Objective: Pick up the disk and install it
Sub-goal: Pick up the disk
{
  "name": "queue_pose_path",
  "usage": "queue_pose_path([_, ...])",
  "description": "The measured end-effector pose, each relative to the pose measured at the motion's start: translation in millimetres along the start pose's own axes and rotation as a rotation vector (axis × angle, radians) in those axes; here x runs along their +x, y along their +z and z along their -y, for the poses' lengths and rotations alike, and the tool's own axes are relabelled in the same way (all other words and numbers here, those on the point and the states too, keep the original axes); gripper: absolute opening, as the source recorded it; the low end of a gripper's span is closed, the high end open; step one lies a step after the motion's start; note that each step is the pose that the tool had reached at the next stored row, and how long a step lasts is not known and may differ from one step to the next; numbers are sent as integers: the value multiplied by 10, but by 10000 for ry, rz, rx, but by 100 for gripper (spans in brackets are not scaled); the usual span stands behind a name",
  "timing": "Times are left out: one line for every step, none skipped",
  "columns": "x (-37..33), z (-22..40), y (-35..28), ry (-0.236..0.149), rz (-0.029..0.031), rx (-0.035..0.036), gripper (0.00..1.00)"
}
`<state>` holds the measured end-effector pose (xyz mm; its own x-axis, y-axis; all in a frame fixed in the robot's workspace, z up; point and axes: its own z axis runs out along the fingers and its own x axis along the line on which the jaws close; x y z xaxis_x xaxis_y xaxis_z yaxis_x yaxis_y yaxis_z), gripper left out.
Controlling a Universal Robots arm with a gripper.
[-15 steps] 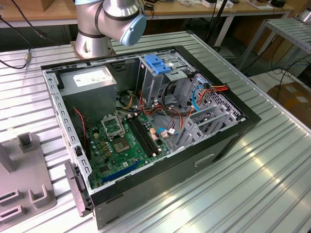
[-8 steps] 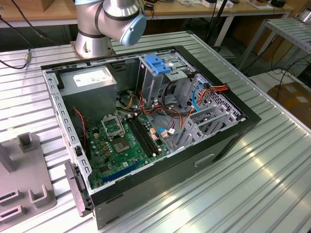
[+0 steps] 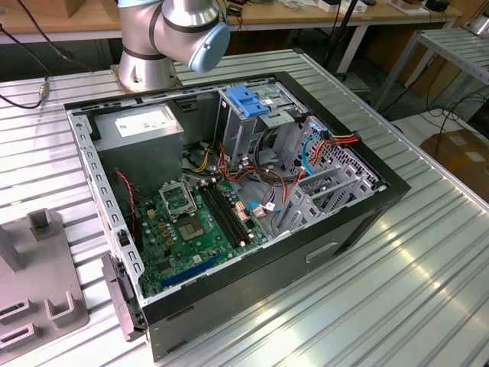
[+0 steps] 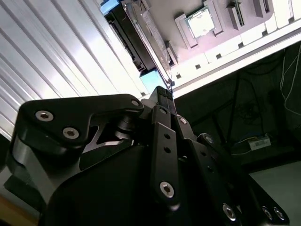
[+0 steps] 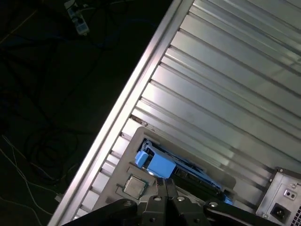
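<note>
The disk [image 5: 162, 165] lies in a recess of a grey fixture plate [image 5: 136, 141] near the table's edge, its blue plastic frame [image 4: 151, 81] toward me and a dark flat body behind it. My gripper [image 5: 167, 187] hangs well above the blue end of the disk, black fingers [image 4: 162, 96] pressed together with nothing between them. In the exterior view, the open computer case [image 3: 229, 191] lies on its side with the motherboard [image 3: 191, 222] showing. A grey drive cage with a blue handle [image 3: 248, 99] stands at its far end.
A small square chip [image 5: 134, 186] sits in the fixture plate beside the disk. The table edge [image 5: 127, 108] drops off to dark floor with cables. The case's rear with a power socket [image 5: 282, 207] is nearby. Another grey fixture [image 3: 38, 298] lies at the exterior view's left.
</note>
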<state>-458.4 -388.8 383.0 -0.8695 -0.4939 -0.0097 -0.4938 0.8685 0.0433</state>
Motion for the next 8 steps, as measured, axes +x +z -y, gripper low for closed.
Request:
queue_pose_path([0, 0, 0, -99, -4, -1, 10])
queue_pose_path([0, 0, 0, -196, -9, -2, 10])
queue_pose_path([0, 0, 0, -369, -16, -3, 10])
queue_pose_path([0, 0, 0, -513, -22, -5, 10])
queue_pose_path([0, 0, 0, -612, -27, -6, 10])
queue_pose_path([0, 0, 0, -707, -30, -7, 10])
queue_pose_path([0, 0, 0, -823, -35, -8, 10])
queue_pose_path([0, 0, 0, -912, -40, -9, 10])
